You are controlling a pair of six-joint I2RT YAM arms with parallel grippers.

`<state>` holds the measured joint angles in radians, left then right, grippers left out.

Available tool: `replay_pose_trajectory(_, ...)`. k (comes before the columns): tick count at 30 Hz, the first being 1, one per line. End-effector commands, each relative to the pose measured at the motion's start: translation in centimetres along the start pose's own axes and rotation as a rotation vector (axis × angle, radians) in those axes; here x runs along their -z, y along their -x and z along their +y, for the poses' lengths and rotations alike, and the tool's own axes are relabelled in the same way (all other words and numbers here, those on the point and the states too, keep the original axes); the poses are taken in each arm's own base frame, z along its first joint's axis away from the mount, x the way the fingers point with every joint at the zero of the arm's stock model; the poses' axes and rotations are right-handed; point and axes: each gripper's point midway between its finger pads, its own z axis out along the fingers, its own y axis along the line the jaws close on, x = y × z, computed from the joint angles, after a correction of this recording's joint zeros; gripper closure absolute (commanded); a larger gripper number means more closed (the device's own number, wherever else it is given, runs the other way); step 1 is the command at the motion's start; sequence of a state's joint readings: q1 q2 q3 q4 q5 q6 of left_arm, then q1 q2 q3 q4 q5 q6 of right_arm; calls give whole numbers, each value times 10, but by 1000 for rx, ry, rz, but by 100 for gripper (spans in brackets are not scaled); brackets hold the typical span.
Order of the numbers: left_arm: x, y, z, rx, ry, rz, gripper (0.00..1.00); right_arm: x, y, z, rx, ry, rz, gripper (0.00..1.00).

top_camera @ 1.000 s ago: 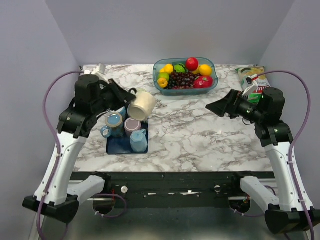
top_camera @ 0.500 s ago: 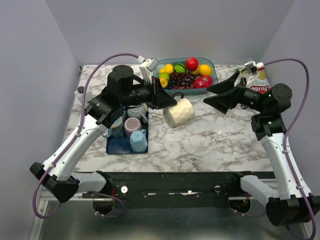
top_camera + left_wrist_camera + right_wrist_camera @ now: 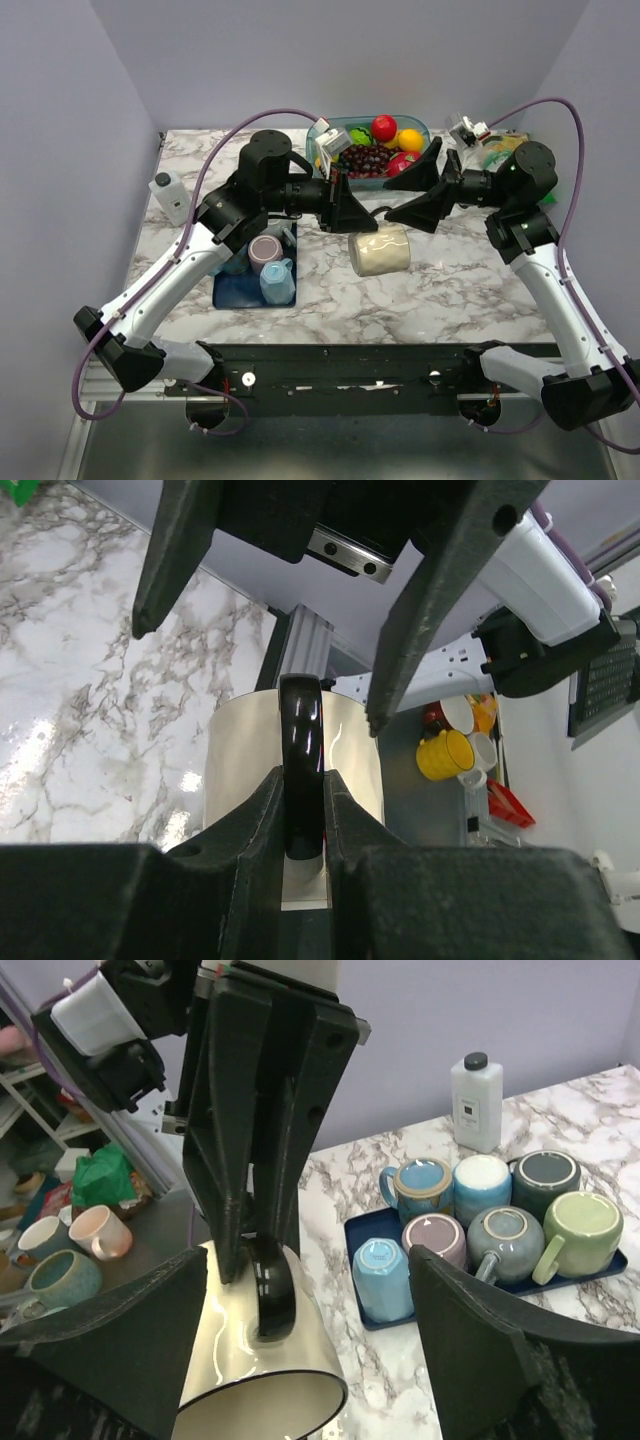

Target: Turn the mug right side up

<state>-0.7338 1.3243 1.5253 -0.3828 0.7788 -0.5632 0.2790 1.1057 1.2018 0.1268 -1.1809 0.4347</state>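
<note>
mug [image 3: 380,250] cream, glossy, tipped sideways; black handle [image 3: 301,730] pinched by left gripper [image 3: 301,805].

The glossy cream mug [image 3: 380,250], with a black handle [image 3: 300,740] and a dark-edged rim, is tipped on its side over the middle of the marble tabletop [image 3: 450,290]. Its handle is uppermost, pinched in the left claw [image 3: 300,810], and its mouth faces sideways.

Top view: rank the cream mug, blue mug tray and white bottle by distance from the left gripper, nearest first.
1. Cream mug: mid-table, its handle clamped in the left gripper.
2. Blue tray: left of centre, toward the near edge.
3. White bottle: far left side of the table.
</note>
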Motion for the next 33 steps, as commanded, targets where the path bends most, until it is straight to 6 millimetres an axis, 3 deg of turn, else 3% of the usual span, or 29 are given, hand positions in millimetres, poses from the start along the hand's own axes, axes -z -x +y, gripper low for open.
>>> replay_pose_trajectory(1, 3, 15, -36, -110, -135, -16, 100, 2, -14, 11, 20, 66, 63, 15)
replay_pose_trajectory(5, -1, 13, -34, -104, -139, 2, 100, 6, -25, 15, 3, 80, 96, 31)
replay_pose_trajectory(12, -2, 15, -34, -117, -137, 2, 100, 11, -38, 25, -14, 125, 129, 41)
replay_pose_trajectory(23, -11, 10, -32, -91, -180, 24, 100, 9, -41, 29, -27, 163, 142, 53)
replay_pose_trajectory(26, -15, 9, -32, -87, -194, 27, 100, 8, -42, 30, -30, 168, 145, 81)
replay_pose_trajectory(27, -15, 9, -33, -90, -198, 24, 100, 8, -43, 29, -33, 165, 145, 96)
replay_pose_trajectory(33, -20, 9, -21, -81, -151, 28, 100, 8, -44, 18, -6, 79, 133, 99)
